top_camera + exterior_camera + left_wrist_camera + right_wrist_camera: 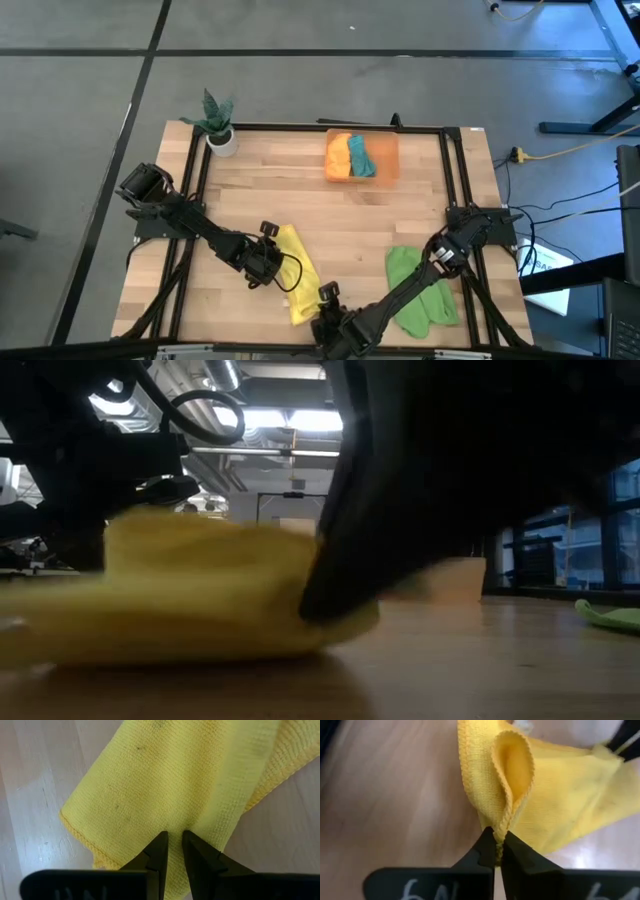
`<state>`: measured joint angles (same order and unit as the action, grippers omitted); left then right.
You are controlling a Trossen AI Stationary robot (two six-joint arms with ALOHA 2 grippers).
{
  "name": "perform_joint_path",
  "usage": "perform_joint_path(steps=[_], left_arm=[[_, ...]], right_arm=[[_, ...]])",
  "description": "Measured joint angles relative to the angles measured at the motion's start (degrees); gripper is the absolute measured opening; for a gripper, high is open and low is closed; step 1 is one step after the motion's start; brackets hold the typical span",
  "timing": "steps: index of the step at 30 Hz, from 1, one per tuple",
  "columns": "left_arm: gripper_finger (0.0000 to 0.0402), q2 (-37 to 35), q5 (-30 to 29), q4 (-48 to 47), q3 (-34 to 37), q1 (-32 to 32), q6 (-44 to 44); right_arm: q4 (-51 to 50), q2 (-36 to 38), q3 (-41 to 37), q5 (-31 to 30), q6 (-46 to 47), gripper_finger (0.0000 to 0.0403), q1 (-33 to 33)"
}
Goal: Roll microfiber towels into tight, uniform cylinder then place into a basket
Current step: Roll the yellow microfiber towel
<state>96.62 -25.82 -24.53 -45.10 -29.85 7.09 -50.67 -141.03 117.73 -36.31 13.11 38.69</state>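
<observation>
The wooden table [380, 215] carries the basket [388, 158] at its far edge, already holding an orange and a teal roll. The yellow towel [297, 280] lies lengthwise between my grippers, folded and rumpled. My right gripper [499, 851] is clenched on its near hem; my left gripper [173, 845] pins the far end, fingers almost together.

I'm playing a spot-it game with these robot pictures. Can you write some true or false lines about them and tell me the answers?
1. The right gripper pinches the yellow towel's edge. True.
2. The basket holds orange and teal towels. True.
3. The green towel is in the basket. False: it lies on the table.
4. The left gripper is over the plant. False: it is at the yellow towel.
</observation>
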Motion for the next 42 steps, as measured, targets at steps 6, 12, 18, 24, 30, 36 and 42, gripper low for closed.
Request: perform_joint_path(steps=[6,12,18,24,30,36,42], left_arm=[[0.0055,0.00,0.00,0.00,0.00,0.00,0.00],[0.0055,0.00,-0.02,-0.05,0.00,-0.02,-0.02],[0.0055,0.00,0.00,-0.17,0.00,-0.04,-0.15],[0.0055,0.01,0.00,-0.24,0.00,-0.04,-0.15],[0.0055,0.00,0.00,-0.24,0.00,-0.04,-0.15],[0.0055,0.01,0.00,-0.24,0.00,-0.04,-0.04],[0.0055,-0.75,-0.07,-0.95,-0.64,-0.51,0.11]], right_arm=[[-0.72,0.33,3.99,-4.30,3.96,0.0010,-3.20],[-2.16,0.33,6.07,0.22,4.85,0.0011,-6.21],[-3.40,0.33,6.01,4.23,6.37,0.0011,-9.82],[-4.53,0.33,5.82,5.14,6.24,0.0011,-11.37],[-3.93,0.26,3.13,6.04,6.33,0.0017,-12.55],[-3.99,0.26,1.84,7.00,8.70,0.0027,-13.34],[-3.49,0.26,1.84,9.39,8.91,0.0029,-13.37]])
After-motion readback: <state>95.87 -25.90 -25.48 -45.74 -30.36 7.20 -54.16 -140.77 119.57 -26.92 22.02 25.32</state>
